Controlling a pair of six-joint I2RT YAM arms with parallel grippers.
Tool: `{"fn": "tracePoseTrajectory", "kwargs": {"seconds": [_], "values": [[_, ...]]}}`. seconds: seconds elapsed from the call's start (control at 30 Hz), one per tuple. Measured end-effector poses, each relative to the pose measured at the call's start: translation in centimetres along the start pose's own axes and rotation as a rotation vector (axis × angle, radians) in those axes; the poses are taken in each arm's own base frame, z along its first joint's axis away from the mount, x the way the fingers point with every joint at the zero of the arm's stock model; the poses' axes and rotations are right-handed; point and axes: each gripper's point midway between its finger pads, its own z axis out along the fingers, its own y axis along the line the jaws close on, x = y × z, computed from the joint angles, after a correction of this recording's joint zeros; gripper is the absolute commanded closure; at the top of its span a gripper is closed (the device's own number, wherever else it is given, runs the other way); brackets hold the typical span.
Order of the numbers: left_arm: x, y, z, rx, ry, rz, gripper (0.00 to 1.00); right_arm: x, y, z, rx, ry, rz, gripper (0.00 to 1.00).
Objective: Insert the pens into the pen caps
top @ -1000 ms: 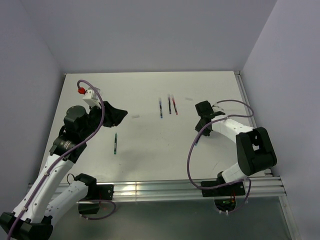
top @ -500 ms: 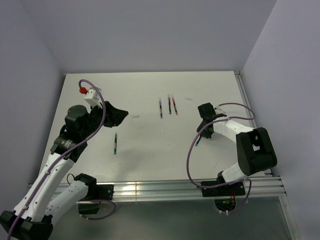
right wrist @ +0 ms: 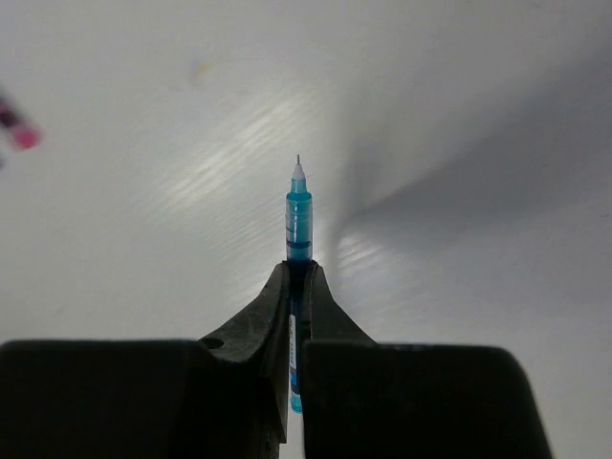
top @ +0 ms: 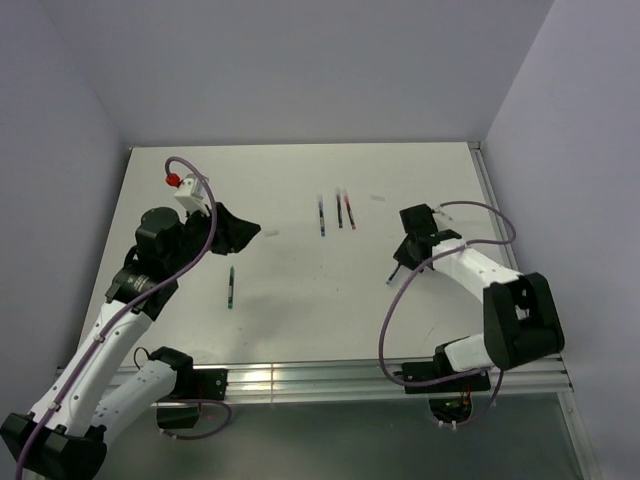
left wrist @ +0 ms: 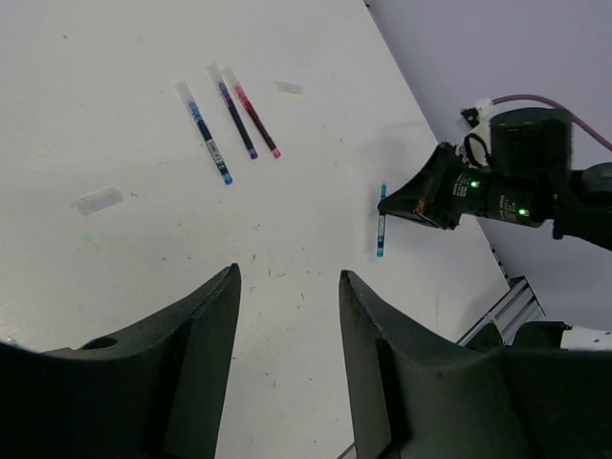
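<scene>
My right gripper [top: 402,258] is shut on a light blue pen [top: 394,276] and holds it low over the table at the right. In the right wrist view the pen [right wrist: 298,228] sticks out past the fingertips, bare tip forward. Three pens lie side by side at the middle back: blue [left wrist: 208,143], dark [left wrist: 236,124] and red [left wrist: 256,120]. A green-tipped pen [top: 231,287] lies in front of my left gripper [top: 245,230], which is open and empty above the table. One pale cap [left wrist: 98,200] lies left of the three pens, another [left wrist: 288,88] to their right.
The table [top: 300,310] is whitish, with a metal rail along its near edge [top: 300,378] and another along its right edge [top: 492,210]. Purple-grey walls close the back and both sides.
The right arm's elbow has swung right and its gripper has shifted slightly, now holding the light blue pen. The left gripper has drifted a little to the right.
</scene>
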Motion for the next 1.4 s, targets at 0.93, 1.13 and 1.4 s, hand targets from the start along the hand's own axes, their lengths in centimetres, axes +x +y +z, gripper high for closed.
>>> {"fn": "tracePoseTrajectory", "kwargs": {"seconds": [0.93,1.13,1.4], "values": [[0.7,-1.3,1.3,0.138,0.047,-0.041,0.51,6.8,25.7,-26.5,-1.107,-0.059,-0.427,1.00],[0.0,-1.5,1.7,0.178,0.029,-0.084,0.50,9.0,25.3,-27.3,-1.195,-0.017,-0.508,1.00],[-0.5,-2.5,1.6,0.235,0.012,-0.087,0.50,10.0,26.1,-28.8,-1.288,0.005,-0.532,1.00]]}}
